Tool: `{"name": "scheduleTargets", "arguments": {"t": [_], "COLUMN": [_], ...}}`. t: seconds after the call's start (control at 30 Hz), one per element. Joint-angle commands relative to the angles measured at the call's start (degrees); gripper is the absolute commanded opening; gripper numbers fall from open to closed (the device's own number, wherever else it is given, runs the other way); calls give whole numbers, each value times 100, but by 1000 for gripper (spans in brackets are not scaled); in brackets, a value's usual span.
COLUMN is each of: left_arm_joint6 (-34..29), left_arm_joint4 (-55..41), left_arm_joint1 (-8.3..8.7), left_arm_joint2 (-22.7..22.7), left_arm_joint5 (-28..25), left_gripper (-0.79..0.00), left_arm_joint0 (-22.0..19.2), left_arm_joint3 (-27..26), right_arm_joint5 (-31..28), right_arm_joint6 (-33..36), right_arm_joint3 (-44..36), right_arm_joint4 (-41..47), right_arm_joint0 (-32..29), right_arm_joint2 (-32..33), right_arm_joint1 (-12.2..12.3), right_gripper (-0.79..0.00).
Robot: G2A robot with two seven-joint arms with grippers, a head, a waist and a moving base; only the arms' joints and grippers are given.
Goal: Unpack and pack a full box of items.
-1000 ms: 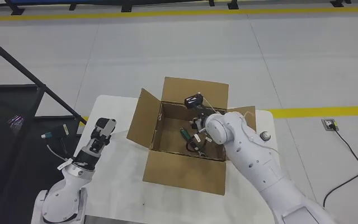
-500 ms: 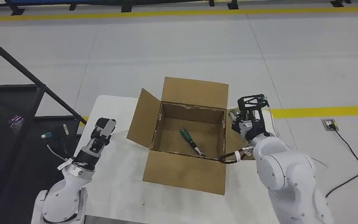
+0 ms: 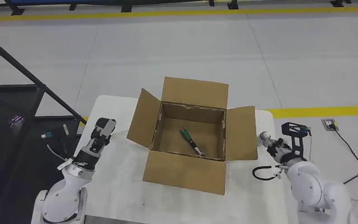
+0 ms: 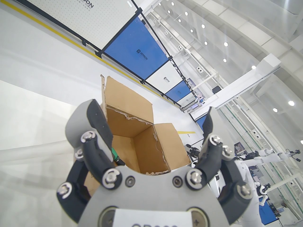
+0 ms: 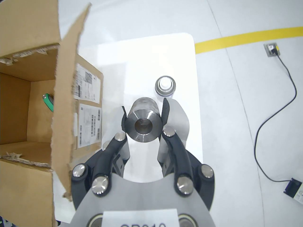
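Unpacking is nearing its end, I judge: at the top view's lower right the right gripper [image 5: 144,114] is clasping a steel cylinder [image 5: 143,125] beside a small can [image 5: 165,86] on the table [image 3: 117,168], a green-handled wrench [image 3: 191,141] is lying in the central box [image 3: 184,173], and the left gripper [image 4: 151,116] is hanging spread open at lower left.

tool [image 3: 191,141] in box [image 3: 184,171], can [image 3: 265,136] — right of it

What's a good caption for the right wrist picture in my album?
The right claw grips a metal cylinder beside the open box, near a can.
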Motion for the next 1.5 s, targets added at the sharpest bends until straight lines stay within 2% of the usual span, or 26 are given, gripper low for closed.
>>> {"name": "scheduleTargets", "arguments": {"t": [0.0, 0.2, 0.57, 0.67, 0.77, 0.83, 1.1, 1.2, 1.23, 1.3, 1.33, 1.37, 1.47], "left_arm_joint6": [0, 0, 0, 0, 0, 0, 0, 0, 0, 0, 0, 0, 46], "left_arm_joint4": [0, 0, 0, 0, 0, 0, 0, 0, 0, 0, 0, 0, 17], "left_arm_joint1": [0, 0, 0, 0, 0, 0, 0, 0, 0, 0, 0, 0, 2], "left_arm_joint2": [0, 0, 0, 0, 0, 0, 0, 0, 0, 0, 0, 0, 2], "left_arm_joint5": [0, 0, 0, 0, 0, 0, 0, 0, 0, 0, 0, 0, 16], "left_gripper": [0, 0, 0, 0, 0, 0, 0, 0, 0, 0, 0, 0, 0], "left_arm_joint0": [0, 0, 0, 0, 0, 0, 0, 0, 0, 0, 0, 0, 28], "left_arm_joint3": [0, 0, 0, 0, 0, 0, 0, 0, 0, 0, 0, 0, -18], "right_arm_joint5": [-31, -179, 16, 24, 39, 55, 212, 418, 480, 560, 553, 514, 308], "right_arm_joint6": [43, 1, -107, -123, -125, -133, -207, -448, -523, -718, -836, -886, -984], "right_arm_joint3": [281, 1038, 1720, 1880, 1953, 1975, 1827, 1336, 1102, 595, 300, 118, -361], "right_arm_joint4": [63, 321, 186, 190, 197, 220, 191, 46, -27, -116, -131, -153, -216], "right_arm_joint0": [-21, 72, 231, 303, 353, 369, 357, 296, 268, 266, 299, 326, 567], "right_arm_joint2": [-15, -111, -340, -386, -421, -435, -438, -286, -236, -167, -162, -174, -386], "right_arm_joint1": [4, 12, 24, 28, 32, 34, 50, 68, 75, 81, 82, 85, 84], "right_gripper": [-785, -785, -785, -613, -486, -453, -409, -394, -348, -308, -77, 0, 0]}}
